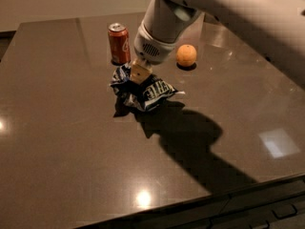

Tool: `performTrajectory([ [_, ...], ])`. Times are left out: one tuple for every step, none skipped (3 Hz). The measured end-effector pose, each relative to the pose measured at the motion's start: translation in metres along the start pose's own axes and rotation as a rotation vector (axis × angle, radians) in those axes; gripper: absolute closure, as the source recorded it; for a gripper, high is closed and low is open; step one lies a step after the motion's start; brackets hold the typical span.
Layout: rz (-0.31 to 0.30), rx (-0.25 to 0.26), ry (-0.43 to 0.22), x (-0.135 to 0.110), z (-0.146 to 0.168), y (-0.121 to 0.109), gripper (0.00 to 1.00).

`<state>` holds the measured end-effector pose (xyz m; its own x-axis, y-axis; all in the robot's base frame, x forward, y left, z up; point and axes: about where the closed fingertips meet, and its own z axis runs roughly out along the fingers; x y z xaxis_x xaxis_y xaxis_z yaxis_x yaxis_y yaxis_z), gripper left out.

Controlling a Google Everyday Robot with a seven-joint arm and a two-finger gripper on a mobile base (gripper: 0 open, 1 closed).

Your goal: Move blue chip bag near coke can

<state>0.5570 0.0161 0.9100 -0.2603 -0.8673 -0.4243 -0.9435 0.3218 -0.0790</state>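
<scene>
Gripper (137, 76) is low over the dark table (57, 142), just in front of the coke can (118, 43) and slightly right of it in view. Fingers (138, 72) are pinched nearly closed on the top fold of the blue chip bag (151, 92). One tan pad shows, the other is buried in foil. The bag bunches around and under my fingertips, mostly to their right. It's near the can with a small gap, not touching. An orange (186, 55) sits behind the bag, right of the can.

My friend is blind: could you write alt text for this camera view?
The claw of a white robot arm grips a crumpled blue chip bag over a dark table, close to a coke can; an orange sits nearby.
</scene>
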Motion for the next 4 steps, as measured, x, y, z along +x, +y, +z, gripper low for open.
performTrajectory([
  [-0.006, 0.020, -0.007, -0.021, 0.005, -0.014, 1.00],
  [-0.007, 0.061, 0.000, -0.039, 0.011, -0.037, 0.75],
  [-0.002, 0.092, 0.014, -0.044, 0.014, -0.056, 0.50],
  [0.004, 0.109, 0.031, -0.043, 0.017, -0.072, 0.27],
])
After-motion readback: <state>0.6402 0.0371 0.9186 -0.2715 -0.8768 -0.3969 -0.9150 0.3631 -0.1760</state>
